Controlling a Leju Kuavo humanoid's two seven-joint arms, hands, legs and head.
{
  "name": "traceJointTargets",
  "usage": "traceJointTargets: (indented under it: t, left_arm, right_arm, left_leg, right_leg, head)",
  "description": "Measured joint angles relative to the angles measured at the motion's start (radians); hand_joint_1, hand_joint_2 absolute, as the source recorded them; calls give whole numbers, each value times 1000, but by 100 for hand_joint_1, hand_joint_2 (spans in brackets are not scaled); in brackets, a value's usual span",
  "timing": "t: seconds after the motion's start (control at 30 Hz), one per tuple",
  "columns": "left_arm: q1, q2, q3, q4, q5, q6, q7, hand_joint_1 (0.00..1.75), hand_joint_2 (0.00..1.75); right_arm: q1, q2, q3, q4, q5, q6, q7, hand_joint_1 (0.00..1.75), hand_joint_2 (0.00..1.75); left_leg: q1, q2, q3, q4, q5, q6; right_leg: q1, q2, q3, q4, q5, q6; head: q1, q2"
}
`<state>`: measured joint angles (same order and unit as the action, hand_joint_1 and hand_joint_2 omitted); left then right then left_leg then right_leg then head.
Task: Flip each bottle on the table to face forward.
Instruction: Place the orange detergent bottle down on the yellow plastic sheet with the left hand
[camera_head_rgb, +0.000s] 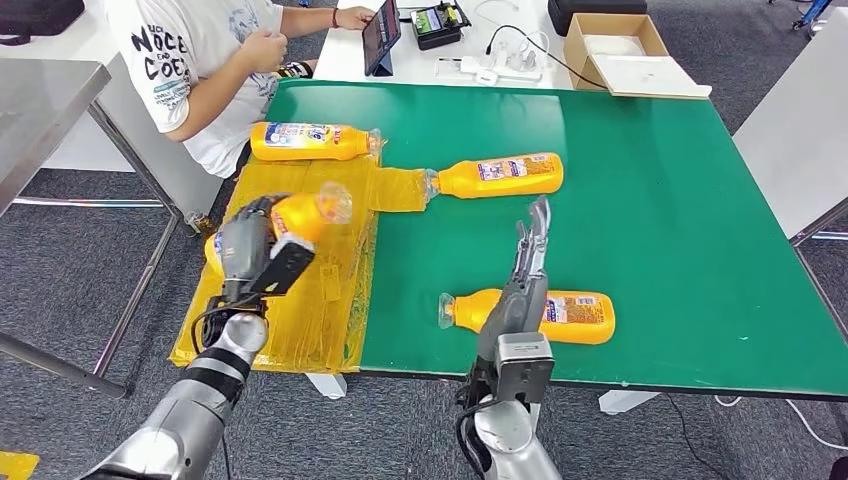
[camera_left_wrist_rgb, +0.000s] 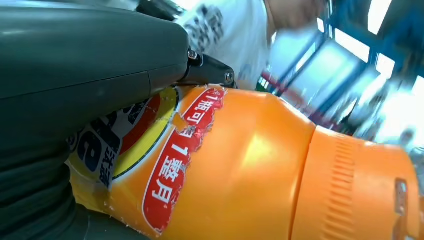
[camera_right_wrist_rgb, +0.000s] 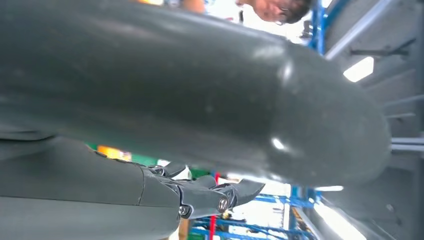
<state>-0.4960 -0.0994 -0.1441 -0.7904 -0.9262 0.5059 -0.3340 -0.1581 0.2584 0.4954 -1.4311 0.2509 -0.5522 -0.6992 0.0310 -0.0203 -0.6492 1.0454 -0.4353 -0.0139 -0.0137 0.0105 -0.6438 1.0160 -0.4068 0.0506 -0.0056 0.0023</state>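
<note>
Left hand (camera_head_rgb: 250, 245) is wrapping its fingers around an orange bottle (camera_head_rgb: 300, 215), holding it lifted above the yellow mat (camera_head_rgb: 330, 300) at the green table (camera_head_rgb: 650, 200)'s left edge. You are seeing the bottle's long axis running from about 8 o'clock to 2 o'clock in the head view, clear cap end pointing toward 2 o'clock. The left wrist view confirms the grip: the grey thumb (camera_left_wrist_rgb: 90, 55) is pressing across the torn red and yellow label (camera_left_wrist_rgb: 170, 165), with the orange shoulder and ribbed neck projecting past the hand.

Right hand (camera_head_rgb: 528, 265) is hovering with fingers extended and apart, holding nothing. It is sitting high above a second bottle (camera_head_rgb: 570, 317) lying on its side near the table's front edge, axis 3-to-9, cap toward 9 o'clock. That bottle is nearer your right hand than your left.

Two more bottles are lying on their sides farther back: one (camera_head_rgb: 305, 141) at 12 o'clock from the left hand, one (camera_head_rgb: 505, 175) at 12 o'clock from the right hand, cap toward 9 o'clock.

A person (camera_head_rgb: 200, 60) is sitting at the table's far left corner.
</note>
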Motion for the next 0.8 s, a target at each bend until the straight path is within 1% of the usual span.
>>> traceJointTargets:
  t: [0.03,0.1,0.27,0.33,0.47,0.67,0.8]
  left_arm:
    - [-14,9,-12,40,-47,-7,20,175,175]
    - [-35,23,-31,102,-91,-9,35,175,175]
    - [-65,42,-52,191,-107,-16,47,175,175]
    - [-74,47,-64,215,-137,-47,58,175,175]
    - [-93,60,-95,274,-210,-144,68,175,175]
    - [-132,77,-122,347,-220,-240,62,175,175]
    - [-148,85,-130,369,-228,-283,60,175,175]
  right_arm:
    - [0,-1,3,-11,1,-3,0,0,0]
    - [0,-3,7,-27,3,-5,0,0,0]
    - [1,-4,9,-48,3,-6,0,0,0]
    - [0,-5,11,-52,4,-7,0,0,0]
    - [0,-9,18,-54,3,5,0,0,0]
    - [-2,-11,24,-47,-6,38,0,0,0]
    - [-6,-11,24,-31,-15,67,0,0,0]
  left_leg:
    - [0,0,0,0,0,0]
    - [0,0,0,0,0,0]
    - [0,0,0,0,0,0]
    - [0,0,0,0,0,0]
    - [0,0,0,0,0,0]
    - [0,0,4,-1,-1,0]
    - [0,0,8,-1,-1,-1]
  right_leg:
    - [0,0,0,0,0,0]
    - [0,0,0,0,0,0]
    - [0,1,0,0,0,0]
    - [0,0,0,0,0,0]
    - [0,0,0,0,0,0]
    - [0,0,5,0,0,0]
    - [0,0,8,0,-1,-1]
  head:
    - [0,0]
    - [0,0]
    - [0,0]
    - [0,0]
    - [0,0]
    - [0,0]
    - [0,0]
